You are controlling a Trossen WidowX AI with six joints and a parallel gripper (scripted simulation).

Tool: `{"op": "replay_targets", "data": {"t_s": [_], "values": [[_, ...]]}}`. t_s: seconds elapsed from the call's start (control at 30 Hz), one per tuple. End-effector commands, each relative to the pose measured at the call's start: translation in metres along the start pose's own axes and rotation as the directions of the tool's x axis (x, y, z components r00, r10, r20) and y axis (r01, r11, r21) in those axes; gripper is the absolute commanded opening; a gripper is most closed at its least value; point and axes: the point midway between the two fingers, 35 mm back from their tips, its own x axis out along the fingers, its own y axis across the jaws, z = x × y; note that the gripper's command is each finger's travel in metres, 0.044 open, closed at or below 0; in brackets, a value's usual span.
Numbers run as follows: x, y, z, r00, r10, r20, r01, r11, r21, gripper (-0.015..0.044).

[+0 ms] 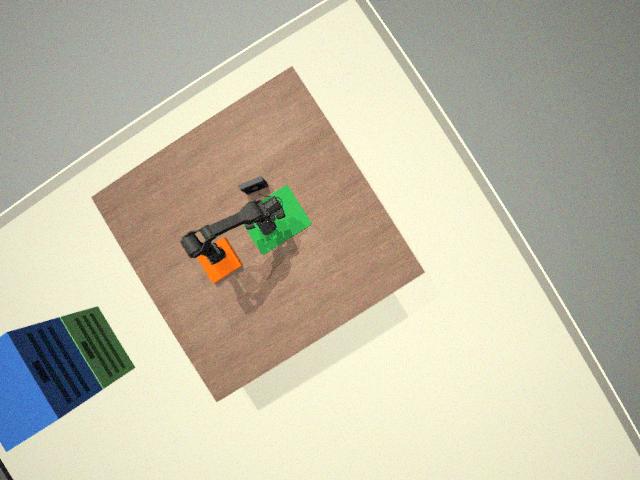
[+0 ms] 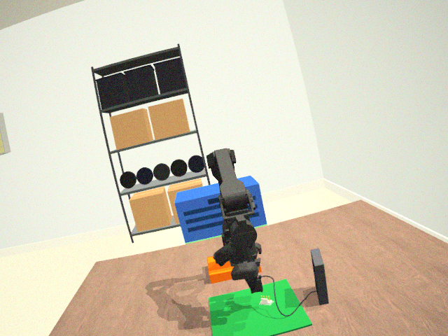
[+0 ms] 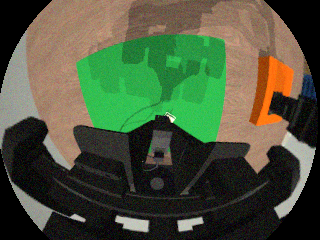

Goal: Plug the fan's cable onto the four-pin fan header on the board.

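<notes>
The green board [image 1: 298,221] [image 2: 289,320] [image 3: 202,117] lies flat on the table. Its white four-pin header [image 2: 265,301] [image 3: 170,117] has yellow pins standing up, with no plug on them. My gripper [image 2: 257,290] [image 3: 161,124] is shut on the fan's plug [image 3: 161,140], which shows as a dark grey block between the fingers. The fingertips are above the board, up and left of the header in the exterior view. In the wrist view the header shows just right of the tips. The plug's lower end is hidden by the fingers. A thin black cable [image 2: 276,296] loops from the gripper to the fan.
The black fan [image 1: 253,184] [image 2: 318,276] stands upright beside the board, with the cable joined low on it. An orange block [image 1: 225,267] [image 2: 221,276] [image 3: 281,77] is under the arm's base. The arm casts shadows over part of the board.
</notes>
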Motion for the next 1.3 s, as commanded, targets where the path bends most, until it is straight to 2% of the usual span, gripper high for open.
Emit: {"op": "replay_targets", "data": {"t_s": [0.0,0.27,1.27], "values": [[0.000,-0.006,-0.009,1.000,0.000,0.002,-0.001,0.986,0.165,0.0000],[0.001,-0.014,-0.024,1.000,0.000,0.001,0.000,0.913,0.408,0.0000],[0.000,-0.018,-0.016,1.000,-0.001,0.002,0.000,0.909,0.417,0.0000]]}}
